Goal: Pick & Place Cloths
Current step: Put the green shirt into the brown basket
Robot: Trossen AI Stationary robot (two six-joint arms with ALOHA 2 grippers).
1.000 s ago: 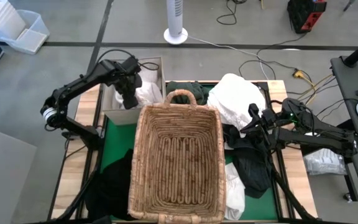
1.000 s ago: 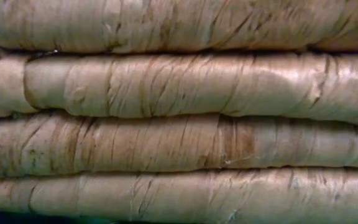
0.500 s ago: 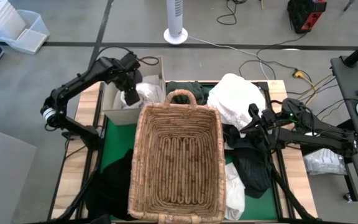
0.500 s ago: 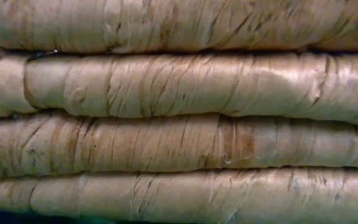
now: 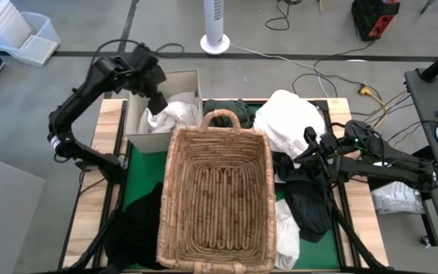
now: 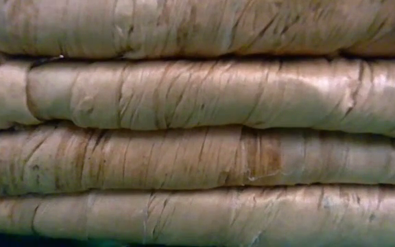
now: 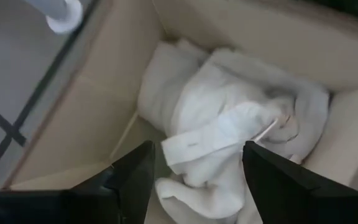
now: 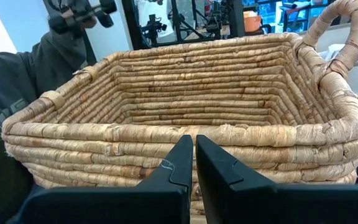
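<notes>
Left tool [image 5: 158, 103] hangs w/ fingers wide apart, holding nothing, over the cardboard box [image 5: 139, 129] at the table's [image 5: 105, 156] far left corner. A white cloth [image 7: 229, 134] lies crumpled inside the box. Right tool [image 5: 310, 144] sits w/ fingers pressed together, empty, near the right edge, beside the wicker basket [image 5: 215, 198] mid-table. More cloths: big white one [image 5: 287, 122] at far edge, dark ones [image 5: 310, 205] on right side, another dark one [image 5: 139, 228] near left corner.

table [image 5: 106, 122]: wooden top, bare at its side edges
mat [image 5: 139, 173]: bright green, flat on the table
basket [image 5: 216, 195]: wicker, on the mat, centre
box [image 5: 139, 131]: cardboard, far left corner
cloths [image 5: 306, 204]: dark and white, heaped around the basket
</notes>
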